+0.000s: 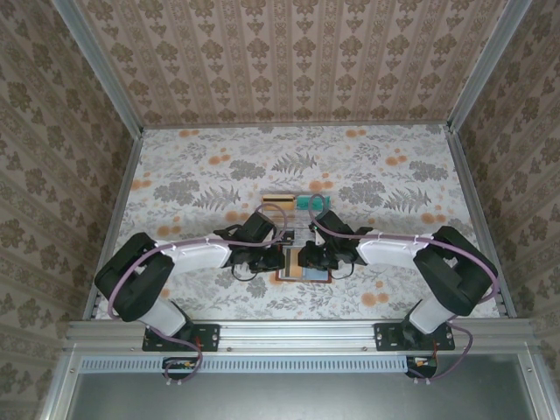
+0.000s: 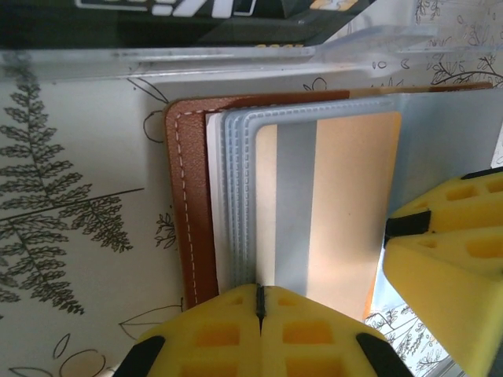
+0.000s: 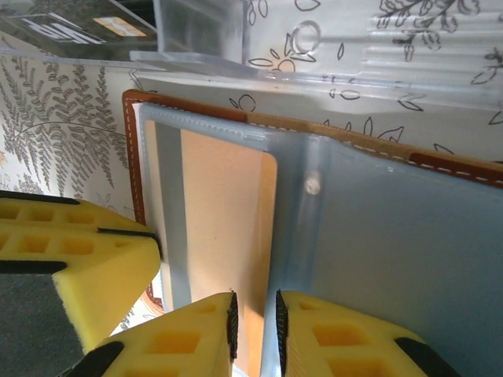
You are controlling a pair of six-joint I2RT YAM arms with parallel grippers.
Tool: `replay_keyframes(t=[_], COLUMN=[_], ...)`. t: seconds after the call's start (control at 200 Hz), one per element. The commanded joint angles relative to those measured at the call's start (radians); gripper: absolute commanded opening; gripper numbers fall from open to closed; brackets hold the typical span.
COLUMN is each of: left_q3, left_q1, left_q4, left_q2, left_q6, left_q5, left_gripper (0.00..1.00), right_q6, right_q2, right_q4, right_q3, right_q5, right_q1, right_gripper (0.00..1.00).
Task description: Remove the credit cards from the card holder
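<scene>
The card holder [image 1: 304, 274], a reddish-brown leather wallet [image 2: 189, 212], lies open with grey-blue pockets [image 3: 409, 251] facing up. An orange credit card [image 2: 354, 212] sits in a pocket. My left gripper [image 2: 259, 302] is shut, its tips on the near edge of the pocket leaves; I cannot see anything pinched. My right gripper [image 3: 253, 322] has its jaws narrowly apart around the orange card's [image 3: 228, 228] edge and the pocket's lip. Both grippers meet over the wallet in the top view, left [image 1: 275, 259] and right [image 1: 303, 259].
A clear plastic tray [image 1: 293, 214] stands just beyond the wallet, holding a tan card [image 1: 278, 197], a teal card [image 1: 308, 203] and a black card with white marks [image 3: 63, 27]. Metal rails and patterned walls bound the flowered table.
</scene>
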Motion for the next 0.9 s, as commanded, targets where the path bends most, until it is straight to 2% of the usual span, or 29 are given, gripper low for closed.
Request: replay_keyframes(t=[0.0,0.115,0.215,0.275,0.655,0.875,0.895], left_q3=[-0.018,-0.018,-0.018,-0.019,-0.034,-0.028,-0.027], left_q1=[0.000,-0.003,-0.004,-0.005,0.002,0.001,0.000], left_q4=[-0.010,-0.010,-0.012,-0.017,-0.057,-0.054,-0.054], left_q2=[0.022,0.022,0.020,0.017,0.005,0.009,0.008], left_q6=[-0.018,-0.022,-0.025,-0.025,-0.050,-0.049,-0.049], left_q5=[-0.020,-0.020,-0.024,-0.029,-0.067,-0.063,-0.062], left_gripper=[0.00,0.00,0.00,0.00,0.00,0.00,0.00], right_q6=[0.022,0.025,0.023,0.021,-0.023,-0.019,-0.017], right_q2=[0.020,0.023,0.023,0.020,-0.075,-0.071,-0.069], right_q4=[0.004,0.011,0.010,0.006,-0.078,-0.042,-0.036], right_q3=[0.002,0.000,0.000,0.000,-0.031,-0.045,-0.045], right_q5=[-0.020,-0.020,-0.021,-0.020,0.010,-0.018,-0.022], right_q1=[0.004,0.004,0.004,0.004,-0.038,-0.042,-0.042], right_gripper=[0.24,0.20,0.10,0.00,0.00,0.00,0.04])
